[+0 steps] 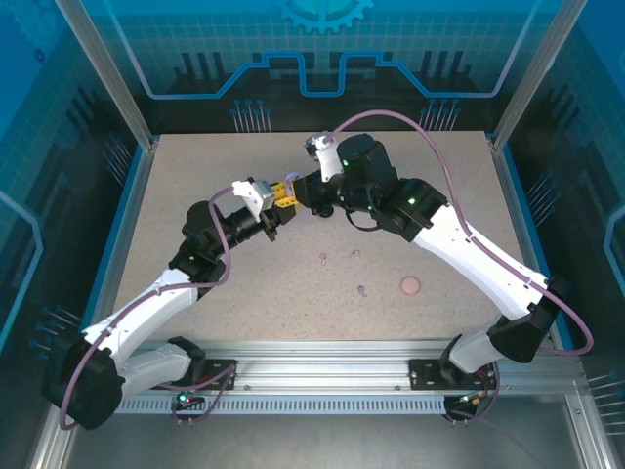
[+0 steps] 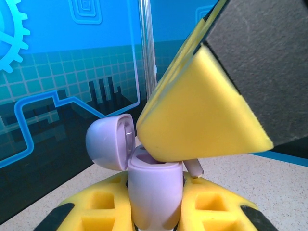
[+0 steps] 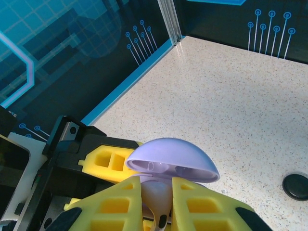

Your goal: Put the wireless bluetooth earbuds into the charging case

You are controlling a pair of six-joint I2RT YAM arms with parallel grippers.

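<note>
Above the table (image 1: 176, 176) the left claw (image 2: 156, 207) grips the open lilac case (image 2: 154, 190), the right claw (image 3: 156, 204) pinching an earbud (image 3: 158, 195) over it.

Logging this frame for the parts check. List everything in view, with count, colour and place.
lilac case: one, lilac, lid open, gripped above the table by the left jaws.
held earbud: one, lilac, pinched in the right jaws at that case's mouth.
loose earbuds: three, two pinkish and one lilac, on the table near the middle.
pink case: one, pinkish, on the table right of the loose earbuds.
black case: one, black, round, on the table.
table: one, speckled beige.
walls: blue printed panels around the table.
arms: two, white and black, left arm and right arm, jaws yellow-padded.
</note>
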